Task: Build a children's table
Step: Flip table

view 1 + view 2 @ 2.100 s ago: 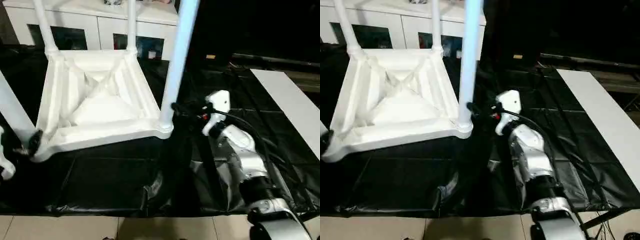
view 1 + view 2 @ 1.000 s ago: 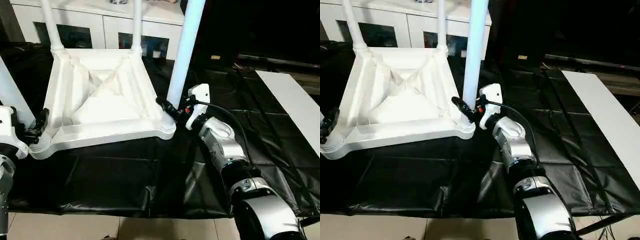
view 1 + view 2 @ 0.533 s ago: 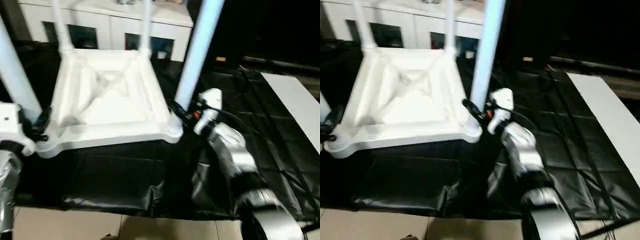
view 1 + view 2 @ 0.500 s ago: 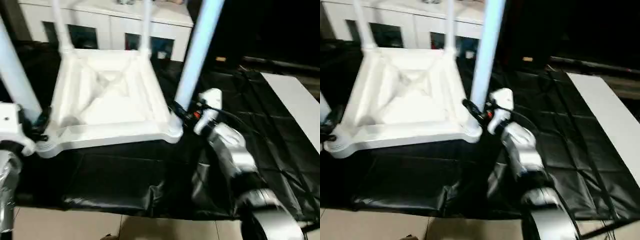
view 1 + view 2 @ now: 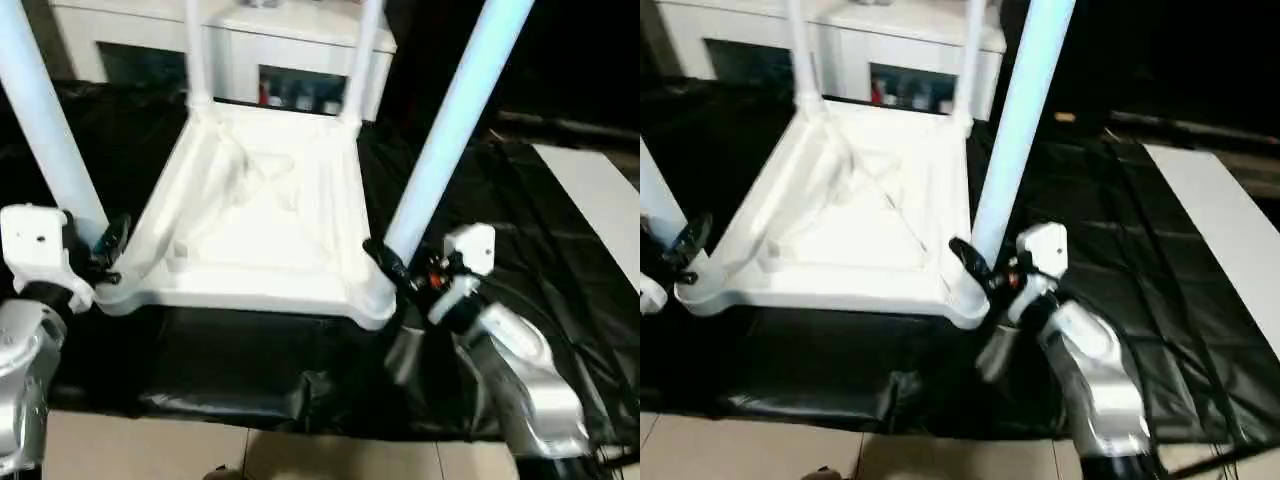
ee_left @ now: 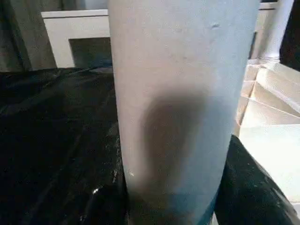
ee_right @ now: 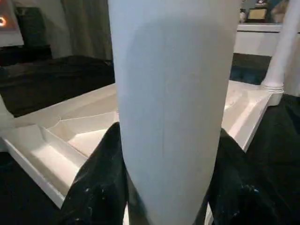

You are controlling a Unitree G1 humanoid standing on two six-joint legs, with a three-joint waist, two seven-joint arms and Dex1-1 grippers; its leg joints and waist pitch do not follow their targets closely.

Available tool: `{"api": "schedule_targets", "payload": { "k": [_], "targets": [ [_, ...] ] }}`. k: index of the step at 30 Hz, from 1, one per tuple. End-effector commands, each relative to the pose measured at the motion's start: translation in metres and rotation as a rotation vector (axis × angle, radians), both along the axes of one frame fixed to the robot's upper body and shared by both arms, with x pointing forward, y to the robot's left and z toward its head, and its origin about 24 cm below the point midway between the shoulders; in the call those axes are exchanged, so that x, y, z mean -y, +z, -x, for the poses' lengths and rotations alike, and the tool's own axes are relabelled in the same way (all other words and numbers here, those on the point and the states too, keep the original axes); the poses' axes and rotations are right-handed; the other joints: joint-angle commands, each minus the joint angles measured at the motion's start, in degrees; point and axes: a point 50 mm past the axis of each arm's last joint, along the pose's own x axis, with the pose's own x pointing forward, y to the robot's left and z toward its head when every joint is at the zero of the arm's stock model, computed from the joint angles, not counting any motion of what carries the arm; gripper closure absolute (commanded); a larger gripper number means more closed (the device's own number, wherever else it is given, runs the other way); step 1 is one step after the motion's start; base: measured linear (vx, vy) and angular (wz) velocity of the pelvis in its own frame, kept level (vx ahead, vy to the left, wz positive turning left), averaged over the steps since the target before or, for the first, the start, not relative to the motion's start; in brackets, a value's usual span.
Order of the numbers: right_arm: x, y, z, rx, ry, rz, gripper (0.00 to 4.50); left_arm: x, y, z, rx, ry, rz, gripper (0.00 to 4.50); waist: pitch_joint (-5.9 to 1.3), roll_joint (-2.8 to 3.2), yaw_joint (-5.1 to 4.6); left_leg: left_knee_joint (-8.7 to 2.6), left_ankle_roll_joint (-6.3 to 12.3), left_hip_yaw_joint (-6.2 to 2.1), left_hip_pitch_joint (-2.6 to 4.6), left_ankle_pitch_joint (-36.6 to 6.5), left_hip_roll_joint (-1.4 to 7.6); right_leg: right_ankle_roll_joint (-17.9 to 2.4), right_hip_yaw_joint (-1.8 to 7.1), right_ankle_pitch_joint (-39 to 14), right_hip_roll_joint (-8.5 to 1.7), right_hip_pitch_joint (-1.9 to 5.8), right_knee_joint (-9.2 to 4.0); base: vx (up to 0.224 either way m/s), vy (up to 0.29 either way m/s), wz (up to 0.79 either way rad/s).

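Observation:
The children's table stands upside down on the black cloth, its white ribbed tabletop [image 5: 260, 230] carrying all its legs upright. My left gripper [image 5: 100, 250] is shut on the near-left leg [image 5: 50, 130] just above its corner socket; in the left wrist view that leg [image 6: 183, 103] stands close up between the fingers. My right gripper [image 5: 385, 262] is shut on the near-right leg [image 5: 450, 130] at its base, with black fingers [image 7: 96, 178] hugging both sides of that leg [image 7: 173, 103]. The two far legs [image 5: 197, 50] [image 5: 362, 50] rise at the back corners.
A white cabinet [image 5: 290, 50] with glass-fronted compartments stands right behind the table. A white board [image 5: 600, 200] lies on the black cloth [image 5: 250, 360] at the far right. The cloth's crumpled front edge meets tiled floor [image 5: 150, 450].
The whole picture has shifted, so the camera moved. Both grippers stayed at the bases of the near legs and their fingers drew in around them.

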Motion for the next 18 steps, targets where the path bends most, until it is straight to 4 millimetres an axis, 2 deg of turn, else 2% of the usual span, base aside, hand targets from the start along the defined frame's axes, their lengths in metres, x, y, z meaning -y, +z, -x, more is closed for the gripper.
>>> {"api": "schedule_targets", "payload": {
  "k": [1, 4, 7, 8, 9, 10, 12, 14, 16, 18],
  "targets": [
    [-0.005, 0.022, 0.003, 0.087, 0.026, -0.039, 2.75, 0.012, 0.003, 0.000, 0.003, -0.038, -0.024, 2.53, -2.98, 2.06, -0.46, -5.80, -2.57, -1.44, 0.90, -22.51, 2.77, -6.27, 2.55, -18.28, -3.11, 1.56, -4.68, 0.000, 0.000, 0.00],
    [0.000, 0.020, 0.006, 0.063, -0.004, -0.004, 2.75, 0.016, 0.003, 0.009, -0.010, -0.049, -0.017, 2.53, -2.89, 2.29, -0.69, -5.75, -2.43, -1.38, 0.75, -21.24, 2.86, -6.77, 2.61, -16.24, -2.97, 1.61, -4.52, 0.000, 0.000, 0.00],
    [0.002, 0.018, 0.006, 0.050, -0.015, -0.007, 2.75, 0.016, 0.002, 0.010, -0.016, -0.050, -0.022, 2.53, -2.92, 2.16, -0.92, -5.60, -1.94, -1.23, 0.74, -20.14, 2.66, -7.02, 2.59, -14.59, -2.76, 1.57, -4.36, 0.000, 0.000, 0.00],
    [0.003, 0.018, 0.005, 0.049, -0.023, -0.006, 2.40, 0.016, 0.002, 0.010, -0.018, -0.044, -0.027, 2.53, -2.86, 2.03, -0.98, -5.63, -1.91, -1.24, 0.78, -20.43, 2.66, -6.86, 2.59, -15.29, -2.77, 1.54, -4.43, 0.000, 0.000, 0.00],
    [0.004, 0.018, 0.004, 0.052, -0.030, -0.004, 2.40, 0.018, 0.002, 0.010, -0.022, -0.051, -0.019, 2.18, -2.82, 2.16, -0.96, -5.63, -2.00, -1.26, 0.84, -20.72, 2.66, -6.80, 2.59, -15.78, -2.81, 1.49, -4.45, 0.000, 0.000, 0.00],
    [0.006, 0.018, 0.004, 0.052, -0.043, -0.006, 2.05, 0.019, 0.002, 0.010, -0.019, -0.051, -0.011, 1.83, -2.81, 2.16, -1.02, -5.62, -2.10, -1.29, 0.89, -21.23, 2.65, -6.55, 2.59, -16.65, -2.82, 1.45, -4.55, 0.000, 0.000, 0.00],
    [0.011, 0.018, 0.003, 0.052, -0.057, -0.020, 2.03, 0.020, 0.002, 0.011, -0.015, -0.035, 0.003, 1.80, -2.82, 2.09, -1.05, -5.63, -2.18, -1.34, 0.87, -21.40, 2.75, -6.47, 2.63, -16.73, -2.93, 1.49, -4.53, 0.000, 0.000, 0.00],
    [0.013, 0.018, 0.002, 0.052, -0.073, -0.019, 1.76, 0.021, 0.003, 0.011, -0.015, -0.035, -0.002, 1.70, -2.79, 2.17, -1.03, -5.60, -2.11, -1.34, 0.93, -21.49, 2.68, -6.26, 2.63, -17.01, -2.89, 1.41, -4.59, 0.000, 0.000, 0.00],
    [0.014, 0.019, 0.001, 0.056, -0.083, -0.004, 1.66, 0.022, 0.002, 0.011, -0.019, -0.036, -0.003, 1.41, -2.80, 2.29, -1.04, -5.59, -2.16, -1.32, 0.89, -21.16, 2.63, -6.14, 2.64, -16.75, -2.86, 1.43, -4.59, 0.000, 0.000, 0.00],
    [0.015, 0.021, 0.001, 0.077, -0.095, -0.002, 1.63, 0.025, 0.001, 0.012, -0.019, -0.057, 0.019, 1.34, -2.84, 2.17, -1.09, -5.55, -2.19, -1.29, 0.87, -20.99, 2.58, -6.00, 2.63, -16.70, -2.84, 1.48, -4.59, 0.000, 0.000, 0.00]
  ]
}}
